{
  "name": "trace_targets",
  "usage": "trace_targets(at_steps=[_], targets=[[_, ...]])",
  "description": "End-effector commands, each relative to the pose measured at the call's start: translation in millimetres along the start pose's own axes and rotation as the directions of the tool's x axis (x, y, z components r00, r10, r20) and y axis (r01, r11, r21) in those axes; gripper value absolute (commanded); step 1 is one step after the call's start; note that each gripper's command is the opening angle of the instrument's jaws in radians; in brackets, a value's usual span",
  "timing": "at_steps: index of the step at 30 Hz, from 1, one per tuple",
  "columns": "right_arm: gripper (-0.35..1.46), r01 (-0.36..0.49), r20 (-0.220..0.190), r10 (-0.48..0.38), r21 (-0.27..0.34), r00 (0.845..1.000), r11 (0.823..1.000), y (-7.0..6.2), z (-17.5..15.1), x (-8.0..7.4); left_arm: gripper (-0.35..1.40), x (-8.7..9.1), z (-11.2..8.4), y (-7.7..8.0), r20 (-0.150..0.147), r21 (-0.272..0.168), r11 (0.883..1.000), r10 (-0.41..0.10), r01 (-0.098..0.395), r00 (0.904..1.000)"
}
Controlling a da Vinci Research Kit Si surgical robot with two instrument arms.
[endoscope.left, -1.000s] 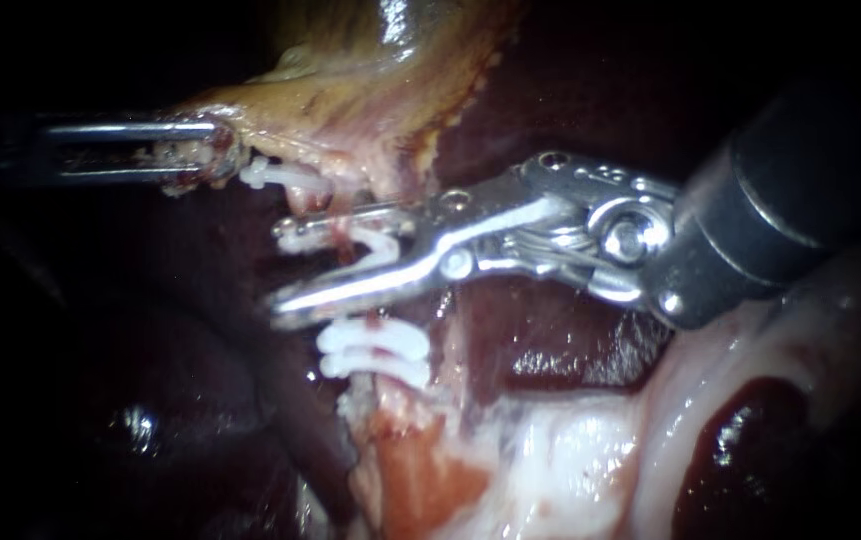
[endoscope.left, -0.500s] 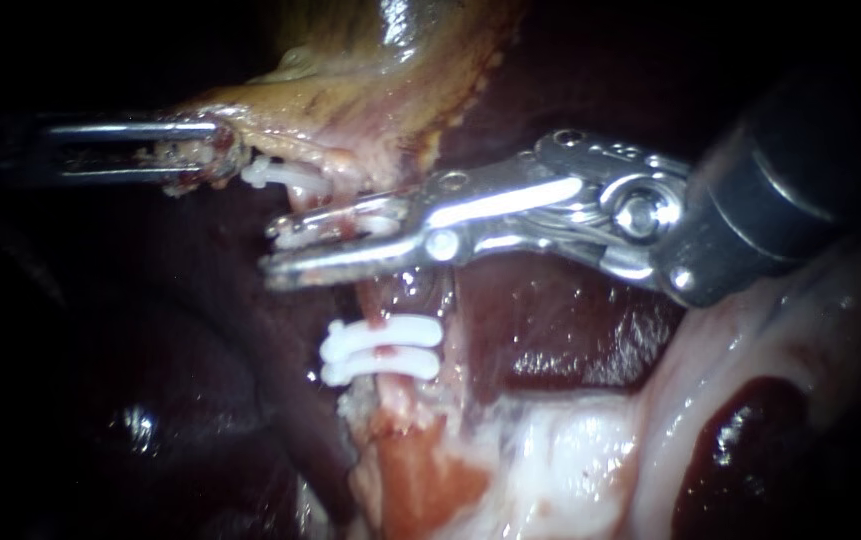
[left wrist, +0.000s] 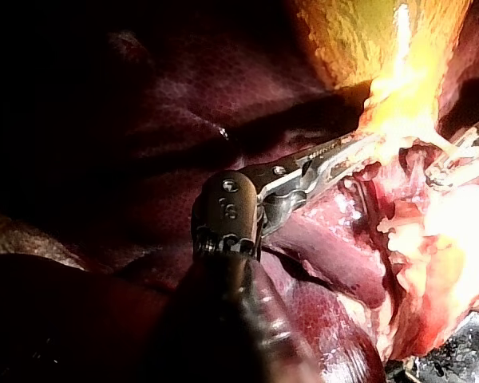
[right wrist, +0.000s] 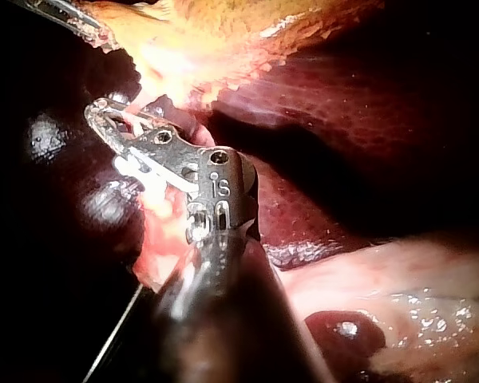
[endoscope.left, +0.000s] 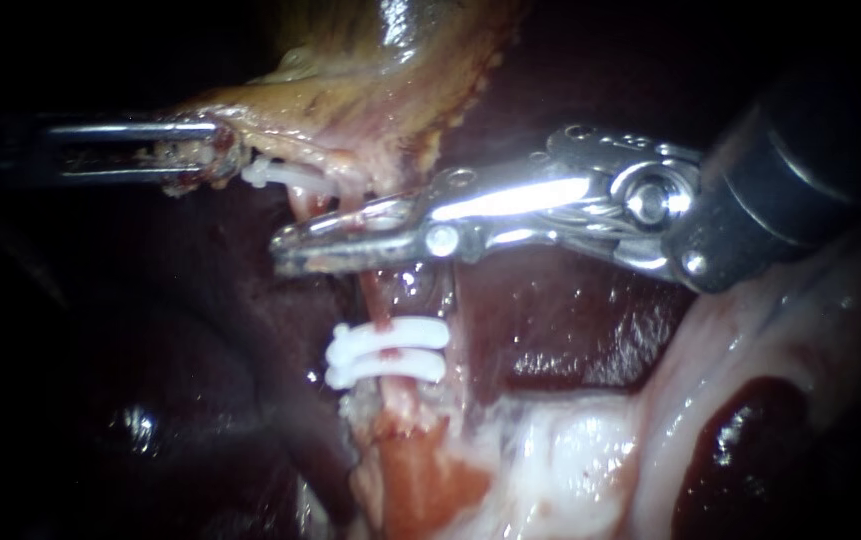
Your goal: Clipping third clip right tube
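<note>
The shiny metal right instrument (endoscope.left: 288, 250) has pinched its claw tight on the wet pink right tube (endoscope.left: 382, 295), above two white clips (endoscope.left: 387, 352). A second ago it gaped wide. The left instrument (endoscope.left: 212, 152) has its claw gripping the yellowish gallbladder (endoscope.left: 370, 110).

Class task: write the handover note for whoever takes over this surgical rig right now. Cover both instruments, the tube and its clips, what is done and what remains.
Left instrument: shut on the edge of the gallbladder.
Right instrument: shut across the tube, just above two white clips.
Another white clip sits close to the left instrument's tip.
Done: the two white clips are seated side by side on the tube.
Left: any third clip is hidden inside the closed right instrument, so whether it has locked cannot be told. Probably open, back off and check it.
</note>
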Motion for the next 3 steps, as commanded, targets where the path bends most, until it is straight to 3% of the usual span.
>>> trace_targets(at_steps=[1,3], targets=[[-0.35,0.001,0.0,-0.001,0.0,1.0,1.0,0.1,0.0,0.0,-0.35,0.0,0.0,0.0,0.0,0.0,1.0,0.0,0.0,1.0],[-0.35,0.001,0.0,-0.001,0.0,1.0,1.0,0.1,0.0,0.0,-0.35,0.0,0.0,0.0,0.0,0.0,1.0,0.0,0.0,1.0]])
